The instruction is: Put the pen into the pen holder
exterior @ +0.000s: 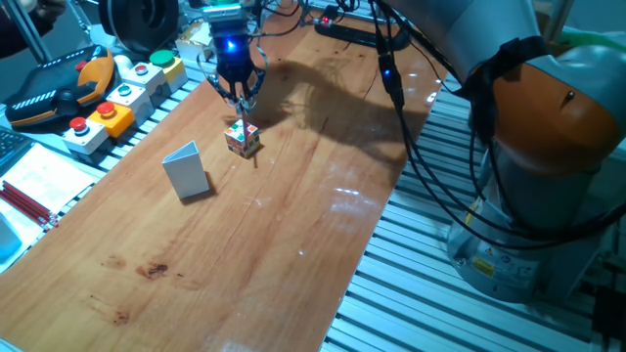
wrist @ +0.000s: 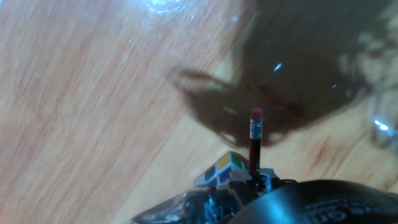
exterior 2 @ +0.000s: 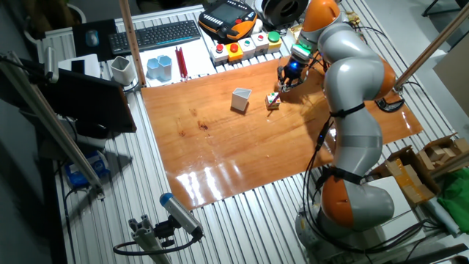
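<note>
My gripper (exterior: pixel 240 100) hangs at the far side of the table, just above the small multicoloured cube (exterior: pixel 243 139). It is shut on the pen (wrist: pixel 255 146), a thin dark reddish stick with a pink eraser tip that points down along the fingers. In the hand view the cube (wrist: pixel 225 169) lies right beside the pen's shaft. The pen holder (exterior: pixel 186 171), a pale grey upright box with a slanted top, stands on the table to the cube's left and nearer the front. In the other fixed view the gripper (exterior 2: pixel 284 79) is right of the holder (exterior 2: pixel 241 100), with the cube (exterior 2: pixel 273 101) between them.
A box of coloured buttons (exterior: pixel 117 98) and an orange teach pendant (exterior: pixel 59 83) sit past the table's left edge. Longer red rods (exterior 2: pixel 179 62), blue cups (exterior 2: pixel 157 68) and a keyboard (exterior 2: pixel 154 34) lie beyond. A black power strip (exterior: pixel 352 29) lies at the far edge.
</note>
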Motion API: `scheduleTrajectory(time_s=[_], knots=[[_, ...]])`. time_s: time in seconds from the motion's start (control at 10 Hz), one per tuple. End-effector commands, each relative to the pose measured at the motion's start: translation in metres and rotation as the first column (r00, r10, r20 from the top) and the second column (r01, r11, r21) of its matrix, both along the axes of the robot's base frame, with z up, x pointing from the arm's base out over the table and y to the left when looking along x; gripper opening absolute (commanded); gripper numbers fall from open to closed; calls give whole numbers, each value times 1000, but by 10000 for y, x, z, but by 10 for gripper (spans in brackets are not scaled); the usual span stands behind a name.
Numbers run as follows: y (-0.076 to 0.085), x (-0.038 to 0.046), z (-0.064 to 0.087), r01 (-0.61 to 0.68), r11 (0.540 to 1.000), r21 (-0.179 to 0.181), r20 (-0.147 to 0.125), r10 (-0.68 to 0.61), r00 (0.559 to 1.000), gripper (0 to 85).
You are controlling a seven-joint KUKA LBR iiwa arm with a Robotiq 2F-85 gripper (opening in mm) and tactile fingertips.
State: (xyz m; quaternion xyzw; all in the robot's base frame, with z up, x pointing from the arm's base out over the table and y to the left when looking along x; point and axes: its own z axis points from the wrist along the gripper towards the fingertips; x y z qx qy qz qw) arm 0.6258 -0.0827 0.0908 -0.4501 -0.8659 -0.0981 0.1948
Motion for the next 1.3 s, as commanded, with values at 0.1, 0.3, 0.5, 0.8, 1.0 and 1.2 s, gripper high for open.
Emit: scheduleTrajectory(time_s=[0.1, 0.3, 0.5, 0.8, 1.0, 1.2], knots=[[70, -35, 163, 2, 999, -32, 22, -1, 1000, 7], [178, -90, 361, -3, 997, -83, 64, 8, 998, 7], [317, -135, 514, 14, 991, -137, 105, 1, 994, 7], [471, -184, 649, 81, 976, -201, 150, -51, 987, 7], [553, -223, 721, 154, 955, -255, 179, -110, 978, 7], [621, -263, 762, 232, 932, -279, 192, -182, 964, 7]])
